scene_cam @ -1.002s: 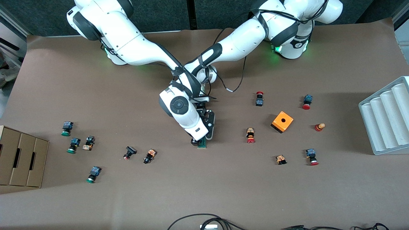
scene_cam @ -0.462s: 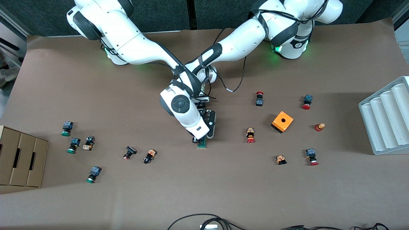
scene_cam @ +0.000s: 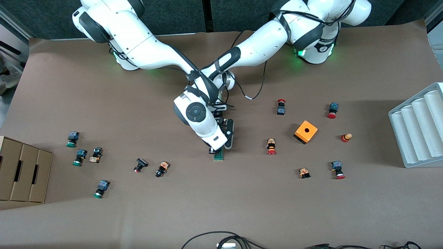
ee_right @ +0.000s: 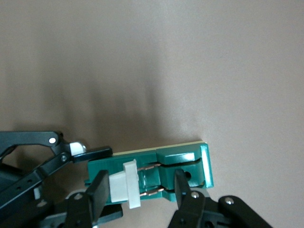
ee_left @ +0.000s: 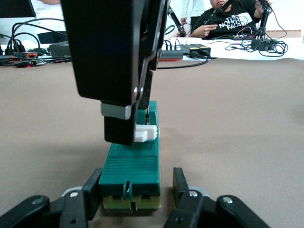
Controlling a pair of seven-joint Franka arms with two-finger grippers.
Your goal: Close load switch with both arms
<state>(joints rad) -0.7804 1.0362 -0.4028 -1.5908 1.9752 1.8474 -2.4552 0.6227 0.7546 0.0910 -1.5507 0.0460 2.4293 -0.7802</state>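
Load switch [scene_cam: 218, 156] lies flat at table centre, roughly 9 o'clock from orange box [scene_cam: 306, 131]. Left gripper [ee_left: 137, 190] clamped on switch's green body, fingers [ee_left: 92, 190] against both sides. Right gripper [ee_right: 137, 190] straddles white handle [ee_right: 124, 184] from above, fingers apart, neither pad clearly touching.

The table [scene_cam: 221, 207] wears a brown cover. The green load switch [scene_cam: 218, 156] lies directly under the right gripper [scene_cam: 215, 151] near the middle. Small push buttons [scene_cam: 271, 146] are scattered toward both ends from the grippers. An orange box [scene_cam: 306, 131] and grey ribbed tray [scene_cam: 417, 126] lie toward the left arm's end, a cardboard box [scene_cam: 22, 173] toward the right arm's end.
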